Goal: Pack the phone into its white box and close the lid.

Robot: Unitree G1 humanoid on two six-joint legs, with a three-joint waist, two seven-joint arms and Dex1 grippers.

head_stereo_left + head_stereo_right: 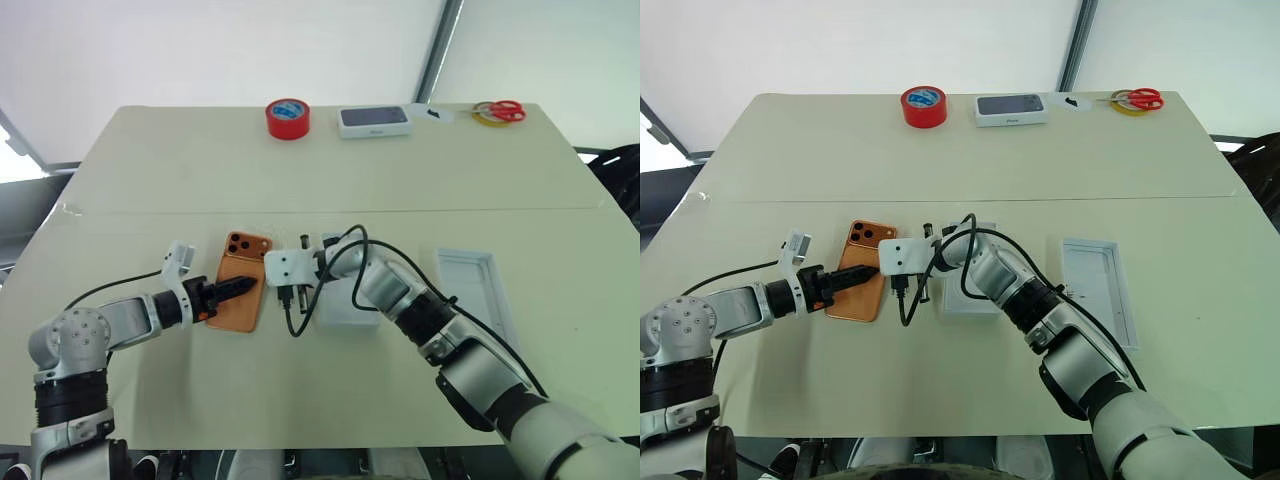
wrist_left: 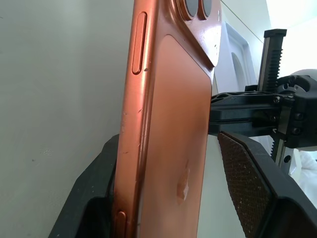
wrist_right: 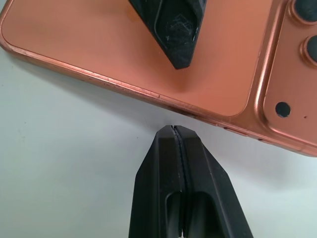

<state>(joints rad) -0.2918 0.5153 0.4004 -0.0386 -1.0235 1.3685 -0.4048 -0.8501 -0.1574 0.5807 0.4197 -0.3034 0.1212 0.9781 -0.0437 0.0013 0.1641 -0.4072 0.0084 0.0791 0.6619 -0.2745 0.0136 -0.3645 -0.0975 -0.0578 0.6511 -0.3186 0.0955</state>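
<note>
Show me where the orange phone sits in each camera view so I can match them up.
Left eye view: phone, left of centre on the table.
Right eye view: phone, left of centre.
Left wrist view: phone seen edge-on, running up the middle.
Right wrist view: phone across the top.
Shared landmark: its camera bump.

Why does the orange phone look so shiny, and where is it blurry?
Left wrist view: the flat orange smartphone catches pale glints along its metal edge, and the near black finger looks soft. Right wrist view: the right gripper casts a soft shadow on the cream table. Left eye view: bright daylight washes out the white wall.
</note>
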